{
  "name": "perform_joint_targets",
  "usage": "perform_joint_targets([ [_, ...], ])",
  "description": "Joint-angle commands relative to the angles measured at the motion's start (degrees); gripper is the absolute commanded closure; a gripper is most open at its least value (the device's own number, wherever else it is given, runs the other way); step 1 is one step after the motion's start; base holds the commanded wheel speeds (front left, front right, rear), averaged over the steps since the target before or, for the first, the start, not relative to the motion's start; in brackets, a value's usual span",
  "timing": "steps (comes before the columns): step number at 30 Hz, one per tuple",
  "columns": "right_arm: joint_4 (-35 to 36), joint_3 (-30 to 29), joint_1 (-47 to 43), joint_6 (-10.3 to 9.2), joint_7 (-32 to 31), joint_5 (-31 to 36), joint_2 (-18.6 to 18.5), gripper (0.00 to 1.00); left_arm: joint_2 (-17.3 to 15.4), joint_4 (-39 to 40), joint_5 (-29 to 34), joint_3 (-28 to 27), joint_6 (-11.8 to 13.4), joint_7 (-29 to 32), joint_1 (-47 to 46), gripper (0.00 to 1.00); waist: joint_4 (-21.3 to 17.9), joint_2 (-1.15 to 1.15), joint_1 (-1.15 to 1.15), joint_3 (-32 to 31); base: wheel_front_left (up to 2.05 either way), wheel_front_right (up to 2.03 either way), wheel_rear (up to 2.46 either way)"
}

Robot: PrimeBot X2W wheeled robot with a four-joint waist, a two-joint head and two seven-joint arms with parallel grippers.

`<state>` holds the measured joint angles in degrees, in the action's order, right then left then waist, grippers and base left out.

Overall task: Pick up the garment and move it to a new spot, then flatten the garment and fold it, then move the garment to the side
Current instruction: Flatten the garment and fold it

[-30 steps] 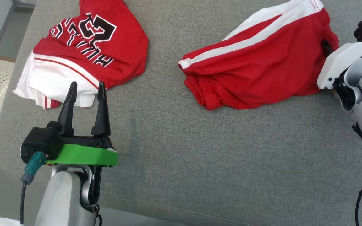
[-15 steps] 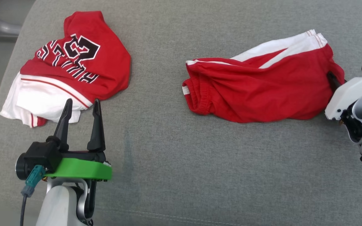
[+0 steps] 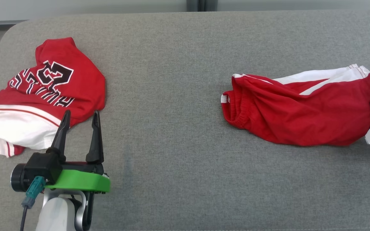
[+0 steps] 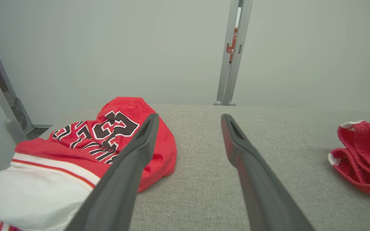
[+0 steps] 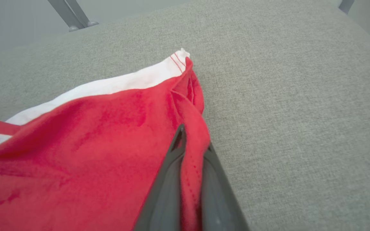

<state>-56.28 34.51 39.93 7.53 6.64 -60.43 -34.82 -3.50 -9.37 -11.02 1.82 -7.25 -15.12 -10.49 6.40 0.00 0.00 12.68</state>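
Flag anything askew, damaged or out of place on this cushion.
Nothing spilled or damaged. Both garments lie rumpled, not flat: the red shorts are bunched, one edge pinched in the shut right gripper, and the jersey sits crumpled near the left end of the cushion, ahead of the open left gripper.

On the grey woven-fabric cushion (image 3: 178, 134) two garments lie well apart: the crumpled red-and-white cloth jersey with black lettering (image 3: 53, 86) at my left end, the red cloth shorts with a white side stripe (image 3: 300, 115) toward my right. My left gripper (image 3: 81, 113) stands at the jersey's near edge. My right gripper (image 5: 194, 141) is at the shorts' right end — a fold of them between its fingers. Behind the cushion rises a grey metal post (image 4: 233, 54).
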Motion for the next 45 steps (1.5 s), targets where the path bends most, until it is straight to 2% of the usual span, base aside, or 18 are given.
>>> perform_joint_targets([
  [1, -0.1, -0.1, 0.0, -0.08, -0.1, -0.6, 0.5, 1.00, -0.5, 0.1, 0.3, -0.2, -0.1, 0.0, 1.2, 0.00, -0.7, 0.00, 0.00, -0.3, 0.00, 0.00, 0.00],
  [11, 4.8, 2.0, 2.5, -0.07, 1.1, 0.4, 3.4, 1.00, -0.3, -0.8, 0.3, -1.0, -0.2, 0.0, 1.9, 0.00, -1.6, 0.00, 0.00, -2.7, 0.00, 0.00, 0.00],
  [25, 21.9, 7.7, 1.4, -0.04, 2.8, 3.7, 7.6, 1.00, 0.1, 0.1, -0.2, -1.2, -0.3, 0.0, 3.2, 0.00, -0.9, 0.00, 0.00, -3.6, 0.00, 0.00, 0.00],
  [28, 25.3, 9.1, -0.4, -0.04, 3.3, 5.6, 8.9, 1.00, 0.2, 0.0, -0.5, -1.1, -0.3, 0.0, 3.3, 0.00, -0.2, 0.00, 0.00, -3.3, 0.00, 0.00, 0.00],
  [29, 26.6, 10.2, -1.5, -0.04, 3.8, 8.8, 9.0, 1.00, 0.3, -0.1, -0.5, -1.1, -0.3, 0.0, 3.2, 0.00, 0.2, 0.00, 0.00, -3.2, 0.00, 0.00, 0.00],
  [34, 28.1, 11.2, -6.5, -0.04, 4.5, 12.3, 11.8, 1.00, 0.4, -0.1, -0.8, -0.6, -0.3, 0.0, 3.0, 0.00, 1.2, 0.00, 0.00, -2.7, 0.00, 0.00, 0.00],
  [39, 26.5, 10.7, -9.7, -0.04, 5.6, 14.6, 14.8, 1.00, 0.5, -0.6, -1.1, -0.5, -0.3, 0.0, 2.1, 0.00, 1.6, 0.00, 0.00, -2.1, 0.00, 0.00, 0.00],
  [41, 26.3, 10.3, -9.9, -0.04, 6.3, 15.4, 15.7, 0.00, 0.5, -0.9, -1.2, -0.4, -0.3, 0.0, 1.8, 0.00, 1.5, 0.00, 0.00, -2.1, 0.00, 0.00, 0.00],
  [45, 26.7, 7.4, -10.3, -0.04, 7.7, 16.3, 16.1, 0.00, 0.5, -1.3, -1.1, -0.5, -0.3, 0.0, 1.9, 0.00, 1.0, 0.00, 0.00, -2.6, 0.00, 0.00, 0.00],
])
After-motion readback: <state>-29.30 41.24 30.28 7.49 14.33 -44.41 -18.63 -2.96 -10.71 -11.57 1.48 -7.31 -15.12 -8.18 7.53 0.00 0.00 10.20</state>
